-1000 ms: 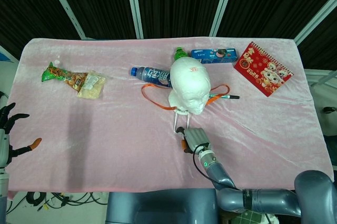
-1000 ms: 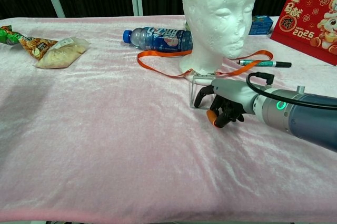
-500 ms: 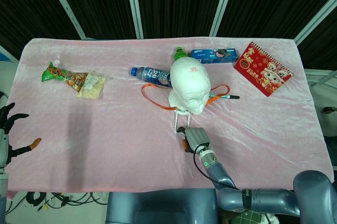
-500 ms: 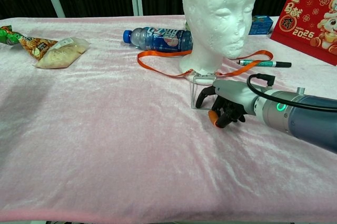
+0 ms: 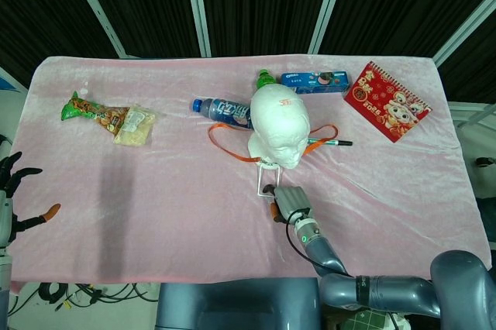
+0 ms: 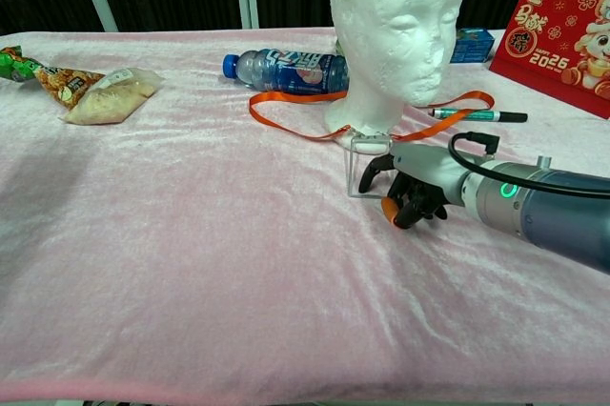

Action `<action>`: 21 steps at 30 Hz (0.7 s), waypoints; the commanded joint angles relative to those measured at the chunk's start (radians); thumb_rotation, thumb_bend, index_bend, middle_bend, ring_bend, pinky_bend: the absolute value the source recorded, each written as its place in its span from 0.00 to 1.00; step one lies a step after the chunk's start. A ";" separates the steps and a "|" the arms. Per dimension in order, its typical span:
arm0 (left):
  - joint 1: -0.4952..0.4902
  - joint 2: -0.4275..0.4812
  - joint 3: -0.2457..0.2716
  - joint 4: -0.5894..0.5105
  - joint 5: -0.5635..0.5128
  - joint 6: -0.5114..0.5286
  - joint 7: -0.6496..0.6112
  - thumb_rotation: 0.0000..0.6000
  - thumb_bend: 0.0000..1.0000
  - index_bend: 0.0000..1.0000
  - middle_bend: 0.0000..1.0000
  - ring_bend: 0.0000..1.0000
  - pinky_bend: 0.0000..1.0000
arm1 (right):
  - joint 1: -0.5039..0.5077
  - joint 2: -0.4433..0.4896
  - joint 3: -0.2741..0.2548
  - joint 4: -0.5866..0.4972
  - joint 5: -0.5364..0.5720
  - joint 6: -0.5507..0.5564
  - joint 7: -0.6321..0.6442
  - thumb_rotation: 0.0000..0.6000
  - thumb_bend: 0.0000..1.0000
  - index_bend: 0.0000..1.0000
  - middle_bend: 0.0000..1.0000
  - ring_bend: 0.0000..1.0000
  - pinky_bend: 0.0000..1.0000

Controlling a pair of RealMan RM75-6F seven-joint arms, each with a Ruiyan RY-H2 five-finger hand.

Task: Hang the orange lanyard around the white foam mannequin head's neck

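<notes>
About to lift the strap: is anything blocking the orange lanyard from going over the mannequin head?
Nothing visible does. The orange lanyard lies looped on the cloth around the mannequin head base; the right hand is at its clear badge holder.

A white foam mannequin head [image 6: 396, 30] stands upright on the pink cloth at the upper middle of the chest view, its face turned toward the camera and slightly to the frame's right; in the head view it sits just above the centre of the frame. An orange lanyard [image 6: 286, 97] lies flat on the cloth as a loop around the base of the neck, one bend reaching out to the frame's left, the other to the right. Its clear badge holder [image 6: 369, 164] lies on the cloth in front of the neck, toward the lower frame.
</notes>
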 commanded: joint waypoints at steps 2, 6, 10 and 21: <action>0.001 0.001 -0.001 -0.001 0.000 0.000 0.000 1.00 0.13 0.30 0.06 0.00 0.00 | -0.003 0.004 -0.006 -0.014 -0.005 0.000 0.002 1.00 0.62 0.30 0.73 0.77 0.74; 0.001 0.002 -0.002 -0.001 0.000 -0.001 -0.002 1.00 0.13 0.30 0.06 0.00 0.00 | -0.011 0.014 -0.019 -0.043 -0.026 0.007 0.004 1.00 0.62 0.30 0.73 0.77 0.74; 0.002 0.002 -0.004 -0.001 -0.001 -0.002 -0.003 1.00 0.13 0.30 0.06 0.00 0.00 | -0.026 0.030 -0.038 -0.086 -0.055 0.025 0.008 1.00 0.62 0.31 0.73 0.77 0.74; 0.005 0.003 -0.004 -0.003 0.001 -0.002 0.002 1.00 0.13 0.30 0.06 0.00 0.00 | -0.066 0.066 -0.086 -0.152 -0.097 0.049 0.025 1.00 0.62 0.31 0.72 0.77 0.74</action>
